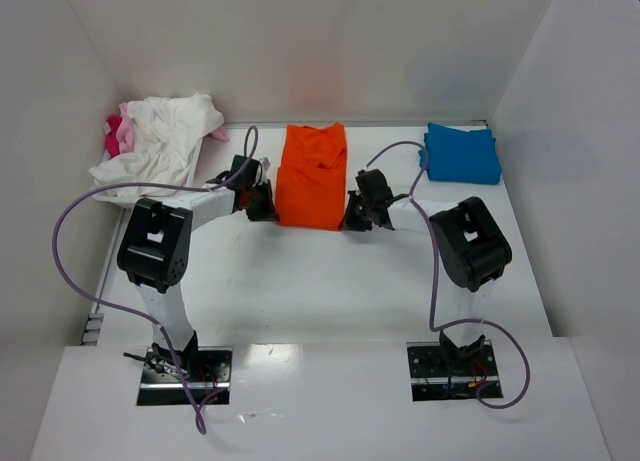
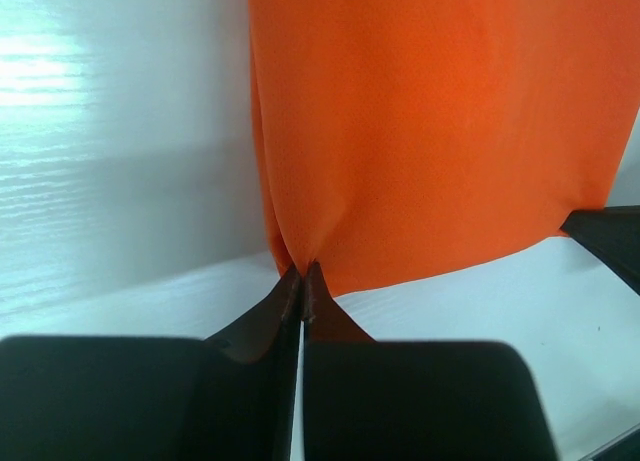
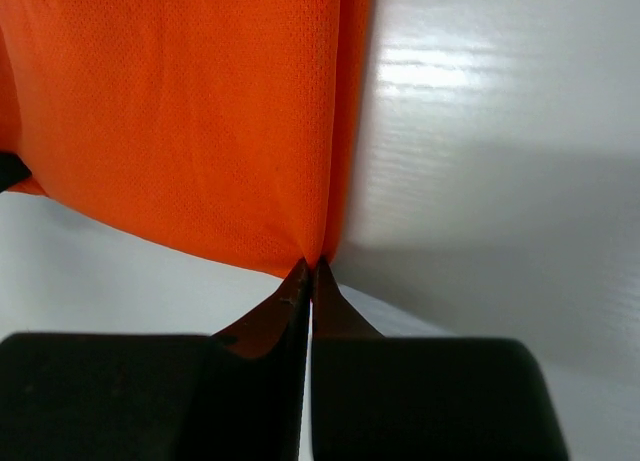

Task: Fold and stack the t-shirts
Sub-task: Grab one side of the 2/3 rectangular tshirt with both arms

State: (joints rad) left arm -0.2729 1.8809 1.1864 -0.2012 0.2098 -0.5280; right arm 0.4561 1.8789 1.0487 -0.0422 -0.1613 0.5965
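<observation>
The middle shirt (image 1: 311, 176) lies on the tabletop (image 1: 320, 281), toward the back. A pile of shirts (image 1: 155, 141) sits in the far left corner, well apart from it. A folded shirt (image 1: 462, 153) sits in the far right corner, also apart from it. The left arm (image 1: 155, 246) reaches in from the near left, and the left jaws pinch the middle shirt's near left corner. The right arm (image 1: 470, 243) reaches in from the near right, and the right jaws pinch its near right corner.

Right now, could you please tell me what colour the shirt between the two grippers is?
The shirt is bright orange, clearest in the top view.
</observation>
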